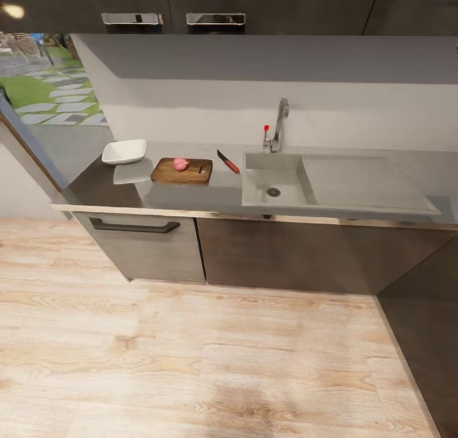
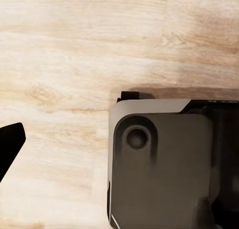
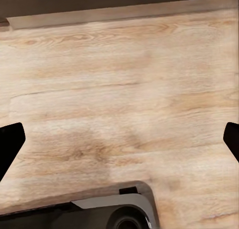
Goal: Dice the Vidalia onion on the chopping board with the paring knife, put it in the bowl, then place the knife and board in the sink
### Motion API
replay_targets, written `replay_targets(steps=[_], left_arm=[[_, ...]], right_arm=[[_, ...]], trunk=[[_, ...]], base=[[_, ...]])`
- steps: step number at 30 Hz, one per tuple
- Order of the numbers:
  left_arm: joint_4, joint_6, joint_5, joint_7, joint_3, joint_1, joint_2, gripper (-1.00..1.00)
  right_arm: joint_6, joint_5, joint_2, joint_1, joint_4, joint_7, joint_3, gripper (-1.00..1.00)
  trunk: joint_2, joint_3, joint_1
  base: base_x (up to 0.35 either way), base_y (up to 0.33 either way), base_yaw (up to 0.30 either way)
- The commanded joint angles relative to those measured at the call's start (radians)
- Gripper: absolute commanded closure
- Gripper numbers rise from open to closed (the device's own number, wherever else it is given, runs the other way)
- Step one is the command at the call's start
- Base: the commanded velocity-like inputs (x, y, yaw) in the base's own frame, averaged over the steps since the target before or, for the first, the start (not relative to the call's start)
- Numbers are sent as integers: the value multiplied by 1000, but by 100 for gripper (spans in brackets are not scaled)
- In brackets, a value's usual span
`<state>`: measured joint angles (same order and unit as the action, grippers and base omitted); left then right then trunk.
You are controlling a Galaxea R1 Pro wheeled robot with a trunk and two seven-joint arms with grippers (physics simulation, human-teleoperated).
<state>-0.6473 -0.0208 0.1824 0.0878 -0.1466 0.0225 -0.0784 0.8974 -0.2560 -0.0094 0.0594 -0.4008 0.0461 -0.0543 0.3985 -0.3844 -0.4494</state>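
- vidalia onion [image 1: 181,164] sits whole on the chopping board [image 1: 182,171], toward the board's middle; it is out of the sink [image 1: 275,184], so the first step reads as done and dicing not yet begun.
- board lies flat on the grey surface [image 1: 222,193], between the bowl [image 1: 123,151] and the sink basin; a sensible cutting station, with the bowl close by for the dice.
- paring knife [image 1: 228,162] lies on the surface between board and sink, red handle toward the sink, dark blade pointing to the back wall; apart from the board, near it.
- bowl looks empty, near the surface's left end, just beside the board but not touching.
- sink basin holds nothing i can see; tap [image 1: 278,125] with red knob stands behind it.
- robot stands back from the cabinets; both wrist views look down at the wooden floor [image 1: 191,361] and part of the robot's own base [image 2: 159,164].
- right claw [image 3: 119,139]: dark fingertips at opposite edges of its view, spread wide, holding nothing.
- left claw: one dark fingertip [image 2: 10,144] seen; its opening i cannot tell; nothing seen in its hold.
- judgement: next is an approach to the surface to fetch the knife.
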Motion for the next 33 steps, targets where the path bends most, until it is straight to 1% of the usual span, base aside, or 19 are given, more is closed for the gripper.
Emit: replay_targets(steps=[1,26,33], left_arm=[[1,-2,10,9,-8,0,-1,-100],[20,-2,10,9,-7,0,-1,-100],[20,-2,10,9,-7,1,-1,-100]], right_arm=[[2,-13,-1,0,-1,5,-6,-100],[1,-16,-1,0,2,5,-5,-100],[0,-16,-1,1,2,4,-6,-100]], trunk=[[2,0,-1],[2,40,-1],[2,51,-1]], base=[[0,0,0],[0,2,0],[104,190,0]])
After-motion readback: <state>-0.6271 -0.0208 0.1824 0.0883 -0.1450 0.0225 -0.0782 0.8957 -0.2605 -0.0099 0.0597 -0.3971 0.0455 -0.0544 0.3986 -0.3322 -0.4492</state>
